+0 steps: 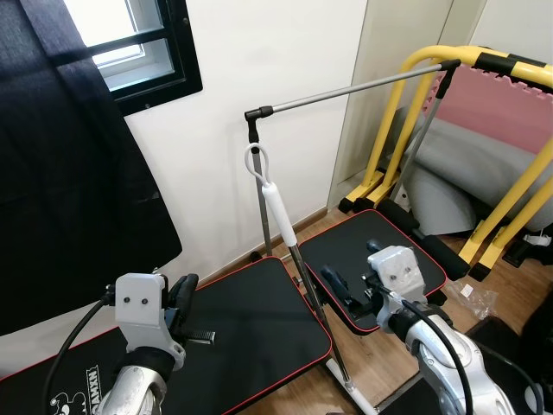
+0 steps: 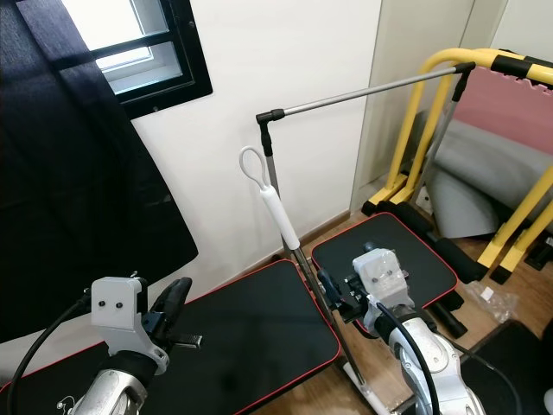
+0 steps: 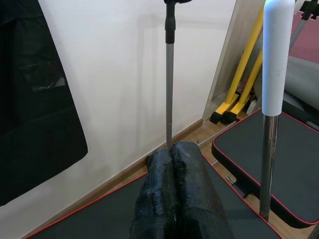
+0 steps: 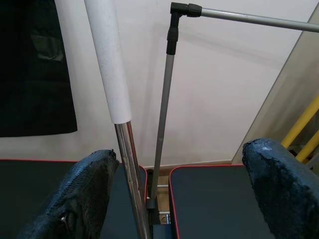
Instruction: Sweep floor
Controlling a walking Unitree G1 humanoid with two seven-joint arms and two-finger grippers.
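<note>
A broom handle [image 1: 278, 212] with a white grip and a hanging loop stands upright in front of me, its metal shaft [image 1: 308, 290] running down between two black benches. My right gripper [image 1: 346, 292] is open at shaft height. In the right wrist view the shaft [image 4: 130, 169] stands between the fingers, close to one finger [image 4: 82, 196]; the other finger [image 4: 284, 191] is well apart. My left gripper [image 1: 183, 296] is shut and empty, raised over the left bench, with the white grip [image 3: 277, 55] off to its side. The broom head is hidden.
A grey clothes rack [image 1: 346, 91] stands just behind the handle against the white wall. Two red-edged black padded benches stand on the floor. A yellow metal frame [image 1: 415, 104] and grey cushions are at the right, and a black curtain [image 1: 60, 173] hangs at the left.
</note>
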